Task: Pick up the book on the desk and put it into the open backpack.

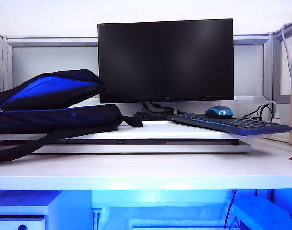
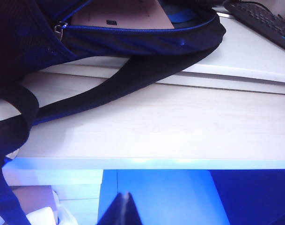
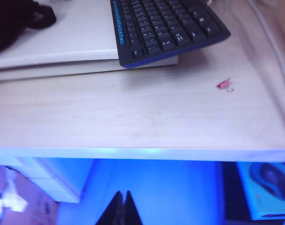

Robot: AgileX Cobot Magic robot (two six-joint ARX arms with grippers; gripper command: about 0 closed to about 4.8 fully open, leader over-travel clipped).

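The black backpack [image 1: 50, 105] with blue lining lies on its side on the left of the desk [image 1: 146, 172], its mouth open. In the left wrist view a pale pinkish book [image 2: 119, 14] lies flat inside the backpack [image 2: 147, 40], behind the blue zipper edge. Only part of its cover shows. My left gripper [image 2: 123, 197] is shut and empty, in front of the desk's front edge [image 2: 147, 161]. My right gripper [image 3: 122, 194] is also shut and empty, in front of the desk edge [image 3: 142, 152] on the right side. Neither gripper shows in the exterior view.
A white raised board [image 1: 146, 143] carries the backpack, a dark monitor [image 1: 165, 60], a black keyboard [image 1: 227, 123] overhanging its right end and a blue mouse [image 1: 218, 111]. A black strap [image 2: 109, 89] trails across the desk. A small pink scrap [image 3: 224, 85] lies near the right.
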